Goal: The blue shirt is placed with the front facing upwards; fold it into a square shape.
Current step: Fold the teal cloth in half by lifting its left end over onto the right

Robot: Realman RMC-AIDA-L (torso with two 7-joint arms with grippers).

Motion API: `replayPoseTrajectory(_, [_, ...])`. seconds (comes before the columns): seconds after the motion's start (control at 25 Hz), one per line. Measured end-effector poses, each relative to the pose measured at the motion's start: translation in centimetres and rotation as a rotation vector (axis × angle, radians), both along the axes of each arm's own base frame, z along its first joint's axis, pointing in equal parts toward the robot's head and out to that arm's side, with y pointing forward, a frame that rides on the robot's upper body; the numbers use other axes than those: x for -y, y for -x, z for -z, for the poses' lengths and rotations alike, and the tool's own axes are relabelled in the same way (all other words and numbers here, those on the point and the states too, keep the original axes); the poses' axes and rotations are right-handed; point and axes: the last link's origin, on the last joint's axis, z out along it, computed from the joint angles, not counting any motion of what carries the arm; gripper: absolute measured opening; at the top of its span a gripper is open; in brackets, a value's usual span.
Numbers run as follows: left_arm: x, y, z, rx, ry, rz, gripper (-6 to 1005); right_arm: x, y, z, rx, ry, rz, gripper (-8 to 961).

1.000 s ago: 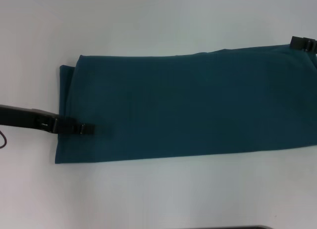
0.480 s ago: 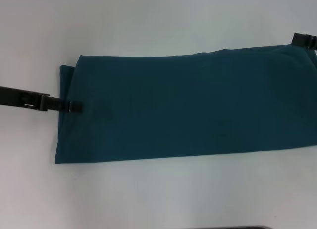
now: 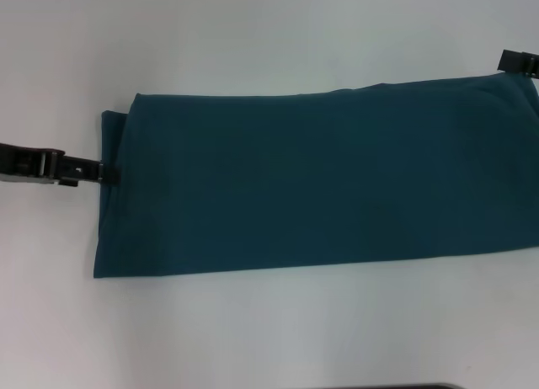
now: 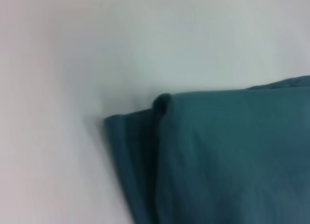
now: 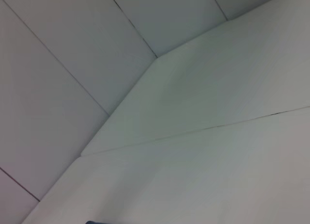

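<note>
1. Left tool (image 3: 103, 172) reaching in from the left side of the head view, low over the white table (image 3: 269, 35), tip right at the left short edge of the blue shirt (image 3: 320, 183).
2. Cannot tell whether the left tool is released or clenched: tip seen as one dark narrow bar, no gap to be made out; cannot tell either whether it touches or pinches the cloth edge.
3. Right tool (image 3: 519, 62) only partly in view at the right border of the head view, just beside the far right corner of the shirt; released or clenched, cannot tell, and contact with the cloth not clear.
4. Blue shirt already folded into a long band, dark teal, plain side up, no lettering showing.
5. Band lying flat across the middle of the table, long way from left to right, right end running out of the head view.
6. At the left end, an under-layer peeking out a little past the top layer; seen closer in the left wrist view as a stepped corner of the blue shirt (image 4: 227, 161) with a soft rolled fold.
7. Near long edge straight, far long edge slightly wavy with a faint crease toward the right.
</note>
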Motion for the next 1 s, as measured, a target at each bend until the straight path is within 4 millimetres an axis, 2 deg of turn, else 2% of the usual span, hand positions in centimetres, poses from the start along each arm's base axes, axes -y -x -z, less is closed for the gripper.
replayPoseTrajectory(1.0, [-0.9, -0.9, 3.4, -0.177, 0.049, -0.079, 825, -0.7, 0.3, -1.0, 0.015, -0.021, -0.02, 883])
